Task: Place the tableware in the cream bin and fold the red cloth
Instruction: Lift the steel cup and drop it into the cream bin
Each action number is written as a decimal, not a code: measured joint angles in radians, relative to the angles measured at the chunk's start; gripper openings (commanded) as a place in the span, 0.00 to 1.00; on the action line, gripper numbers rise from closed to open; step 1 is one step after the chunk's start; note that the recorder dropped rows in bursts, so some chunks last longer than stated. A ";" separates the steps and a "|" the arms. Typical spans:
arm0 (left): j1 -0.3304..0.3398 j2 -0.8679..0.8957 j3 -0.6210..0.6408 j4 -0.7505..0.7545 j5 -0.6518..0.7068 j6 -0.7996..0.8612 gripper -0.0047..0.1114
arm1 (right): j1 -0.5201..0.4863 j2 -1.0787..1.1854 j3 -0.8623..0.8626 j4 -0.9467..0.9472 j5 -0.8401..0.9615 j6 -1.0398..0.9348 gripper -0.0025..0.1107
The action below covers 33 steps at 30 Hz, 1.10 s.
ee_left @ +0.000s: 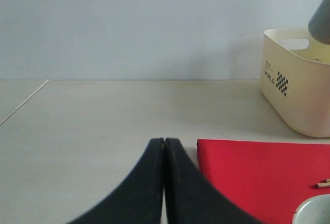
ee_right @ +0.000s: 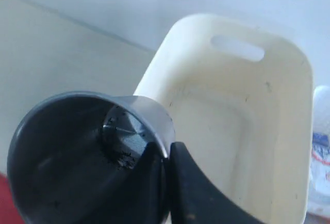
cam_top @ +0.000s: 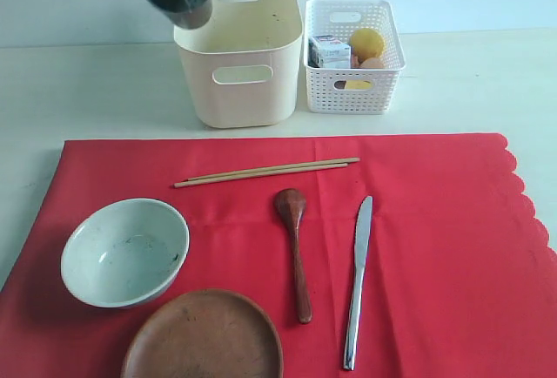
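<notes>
My right gripper (ee_right: 167,149) is shut on the rim of the steel cup (ee_right: 77,152), one finger inside and one outside. It holds the cup (cam_top: 181,5) tilted over the left rim of the cream bin (cam_top: 244,73). On the red cloth (cam_top: 435,221) lie the chopsticks (cam_top: 265,172), wooden spoon (cam_top: 296,247), knife (cam_top: 357,282), pale bowl (cam_top: 124,252) and brown plate (cam_top: 204,339). My left gripper (ee_left: 164,141) is shut on nothing, well above the bare table beside the cloth's corner (ee_left: 258,172).
A white lattice basket (cam_top: 352,47) stands right of the cream bin, holding a milk carton (cam_top: 329,51), a lemon (cam_top: 366,43) and other food pieces. The cloth's scalloped edge runs down the right side.
</notes>
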 measured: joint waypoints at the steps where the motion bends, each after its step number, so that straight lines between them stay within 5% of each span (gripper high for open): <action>1: 0.000 0.000 0.000 0.000 0.000 0.000 0.06 | -0.016 0.005 0.000 -0.013 -0.038 0.027 0.02; 10: 0.000 0.000 0.000 0.000 0.000 0.000 0.06 | -0.087 0.060 0.000 -0.099 -0.116 0.263 0.07; 18: 0.000 0.000 0.000 0.000 0.000 0.000 0.06 | -0.088 0.096 0.000 -0.134 -0.056 0.370 0.39; 23: 0.000 0.000 0.000 0.000 0.000 0.000 0.06 | -0.088 0.097 0.000 -0.134 0.009 0.376 0.50; 29: 0.000 0.000 0.000 0.000 0.000 0.000 0.06 | -0.088 0.082 0.000 -0.093 0.141 0.277 0.47; 33: 0.000 0.000 0.000 0.000 0.000 0.000 0.06 | -0.088 0.040 0.000 -0.012 0.204 0.123 0.30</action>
